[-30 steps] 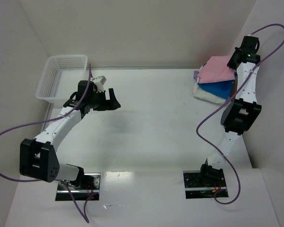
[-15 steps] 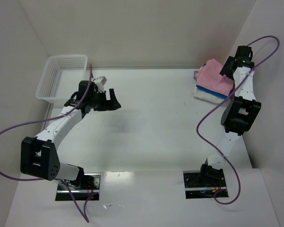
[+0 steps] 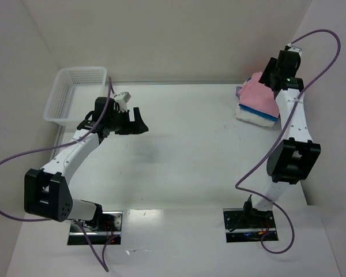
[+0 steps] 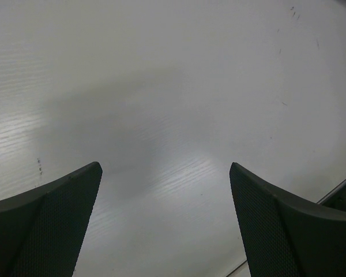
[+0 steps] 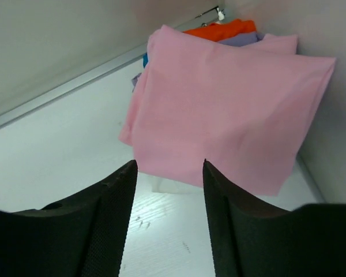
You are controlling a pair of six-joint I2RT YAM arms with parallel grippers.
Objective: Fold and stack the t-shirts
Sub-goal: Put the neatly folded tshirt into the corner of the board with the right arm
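Observation:
A folded light pink t-shirt (image 3: 257, 94) tops the stack at the back right corner, over a bright blue one (image 3: 267, 115) and a white one (image 3: 249, 115). In the right wrist view the pink t-shirt (image 5: 230, 109) fills the middle, with orange cloth (image 5: 224, 29) and a lavender shirt (image 5: 245, 39) behind it. My right gripper (image 5: 170, 167) hangs open well above the pink shirt, with nothing between its fingers; in the top view the right gripper (image 3: 270, 74) is over the stack's far side. My left gripper (image 3: 139, 122) is wide open over bare table (image 4: 161, 86), holding nothing.
A white mesh basket (image 3: 75, 95) stands at the back left, close behind the left arm. The side wall (image 3: 328, 86) runs right beside the shirt stack and the right arm. A purple cable (image 3: 259, 147) loops off the right arm.
My right gripper has opened and let go of the pink t-shirt, which now lies flatter on the stack and covers more of the blue one. The right wrist moved left. The left arm stayed still.

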